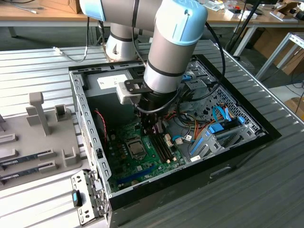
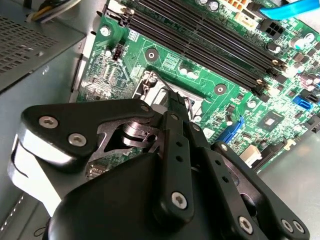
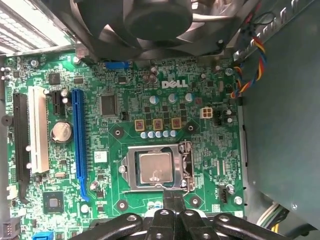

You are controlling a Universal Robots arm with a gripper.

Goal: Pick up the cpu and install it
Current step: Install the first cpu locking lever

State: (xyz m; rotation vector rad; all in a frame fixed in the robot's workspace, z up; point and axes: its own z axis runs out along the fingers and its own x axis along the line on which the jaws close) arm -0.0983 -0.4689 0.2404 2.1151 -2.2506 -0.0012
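The cpu [image 3: 155, 167], a small square chip with a pale silvery top, lies flat in the metal-framed socket [image 3: 127, 170] of the green motherboard [image 3: 215, 150]. In the exterior view the cpu [image 1: 137, 148] sits in the board's middle, inside the open computer case [image 1: 85, 118]. My gripper [image 3: 172, 191] hangs just above the socket's edge, beside the chip, its two dark fingers pressed together and shut with nothing seen between them. In the second wrist view the gripper [image 2: 177, 100] points down at the socket and covers most of it. The exterior view has the gripper [image 1: 151, 128] low over the board.
A black fan [image 3: 155, 20] overhangs one end of the board. Black memory slots [image 2: 210, 45] run beside the socket, and a blue slot [image 3: 78, 140] and a white slot [image 3: 37, 130] lie farther off. Coloured cables [image 1: 190, 128] and blue drive brackets [image 1: 216, 128] fill the case's right. A grey holder tray [image 1: 38, 137] stands left.
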